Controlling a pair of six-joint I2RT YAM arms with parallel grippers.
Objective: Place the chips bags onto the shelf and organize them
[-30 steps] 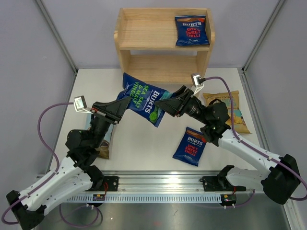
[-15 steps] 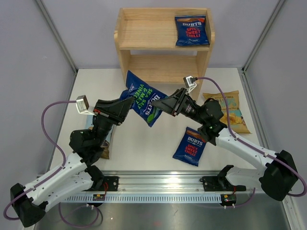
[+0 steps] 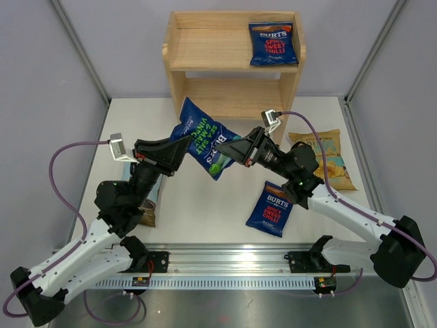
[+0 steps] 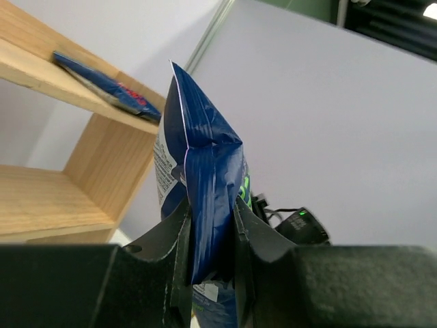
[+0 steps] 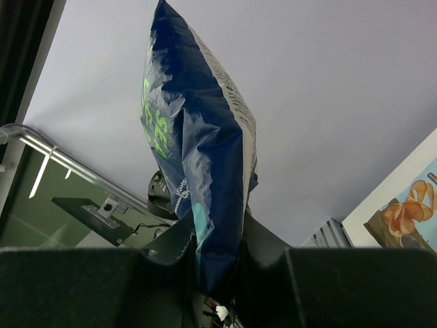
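- Bags update: the green-label bag point(image 3: 205, 137) is up in the air in front of the shelf point(image 3: 205, 51), not touching it or the table point(image 3: 205, 205).
- left gripper point(image 3: 181, 146) has its jaws pinched narrow on one edge of that bag, and the right gripper point(image 3: 229, 152) is clamped on the opposite edge. Both wrist views show the foil squeezed between the fingers.
- One shelved red bag point(image 3: 272, 44) lies on the top tier, right side. The lower tier looks bare from above.
- Not yet shelved: a loose red bag point(image 3: 271, 208) near the right arm, a yellow bag point(image 3: 326, 158) at the right edge, and a pale bag point(image 3: 151, 205) mostly hidden under the left arm.
- My read: this is mid-handover or a regrip of bag number two, so roughly a fifth of the job is done.
- Next move probably needs one side to let go cleanly, then the other carries the bag onto a tier beside the red one without crumpling it or clipping the rail.
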